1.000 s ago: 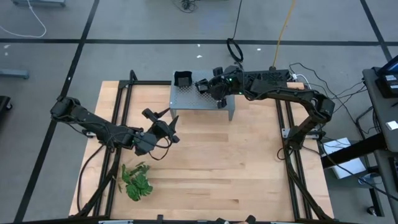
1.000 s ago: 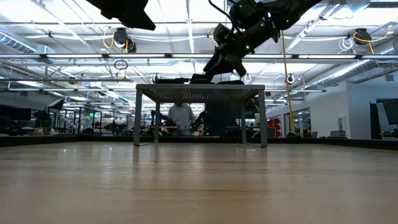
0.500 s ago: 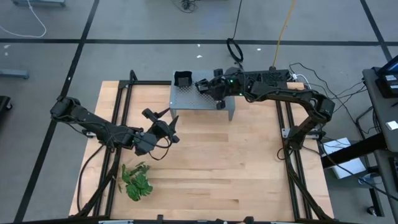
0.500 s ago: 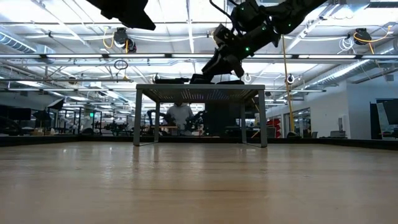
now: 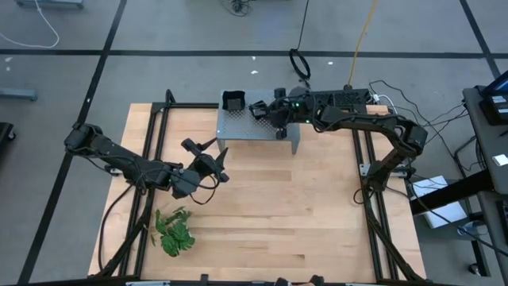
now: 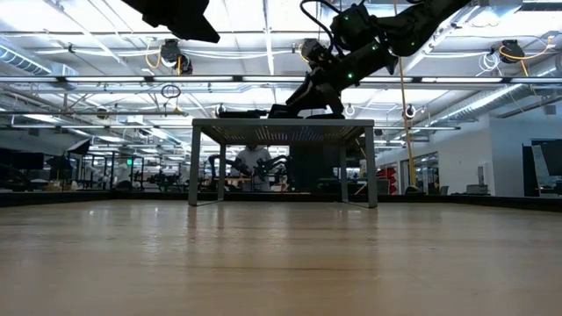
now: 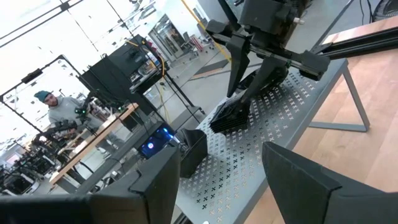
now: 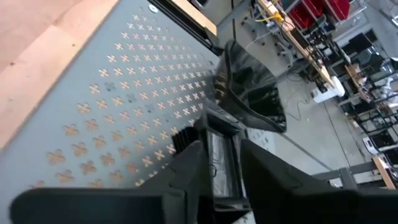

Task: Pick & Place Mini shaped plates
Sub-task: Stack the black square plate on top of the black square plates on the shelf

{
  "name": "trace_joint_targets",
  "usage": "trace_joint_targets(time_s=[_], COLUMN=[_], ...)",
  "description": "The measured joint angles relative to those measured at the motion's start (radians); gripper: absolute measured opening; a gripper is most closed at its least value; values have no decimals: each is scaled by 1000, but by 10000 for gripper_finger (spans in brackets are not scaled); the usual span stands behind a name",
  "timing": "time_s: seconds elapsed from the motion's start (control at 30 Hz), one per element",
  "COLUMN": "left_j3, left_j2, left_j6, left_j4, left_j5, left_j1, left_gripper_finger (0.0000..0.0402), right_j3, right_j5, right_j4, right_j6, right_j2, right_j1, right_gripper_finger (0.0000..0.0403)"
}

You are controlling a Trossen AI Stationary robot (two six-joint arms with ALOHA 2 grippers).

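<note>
A grey perforated metal stand (image 5: 255, 127) sits at the table's far side. On its top, near the far left corner, rests one small glossy black dish (image 5: 232, 101), also seen past my right fingers (image 8: 249, 90). My right gripper (image 5: 259, 109) reaches over the stand from the right and is shut on a second black mini plate (image 7: 227, 115) lying on the stand top. My left gripper (image 5: 205, 151) hovers open above the table, just near-left of the stand, its fingers (image 7: 155, 180) wide apart and touching nothing. My right gripper pinches the black mini plate by its edge (image 8: 222, 158) between the two fingers (image 8: 186, 168). The fingers come slanting down from the right and above. The plate's underside still rests on the stand's perforated top (image 7: 273, 118); it is not lifted clear.
A green leafy sprig (image 5: 175, 232) lies on the wood near the table's near-left corner. The table's middle and right are bare wood (image 5: 302, 206). Black rails (image 5: 155, 135) run along both sides. People and benches show in the room beyond (image 6: 255, 162).
My right arm's wrist has sunk a little over the stand while its fingers have stayed at the plate. The plate and the other dish have kept their places. My left arm has kept still.
</note>
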Motion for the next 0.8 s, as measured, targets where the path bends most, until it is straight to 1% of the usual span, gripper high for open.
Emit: trace_joint_targets(time_s=[0.23, 0.43, 0.63, 0.8], left_j3=[0, 0, 0, 0], left_j2=[0, 0, 0, 0], left_j6=[14, 17, 18, 18], left_j4=[0, 0, 0, 0], left_j5=[0, 0, 0, 0], left_j1=[0, 0, 0, 0], left_gripper_finger=[230, 230, 230, 230], right_j3=[0, 0, 0, 0], right_j5=[0, 0, 0, 0], right_j4=[-11, -11, -8, -6], right_j6=[25, 26, 14, -55], right_j2=[0, 0, 0, 0], right_j1=[-1, 0, -1, -1], right_gripper_finger=[40, 5, 0, 0])
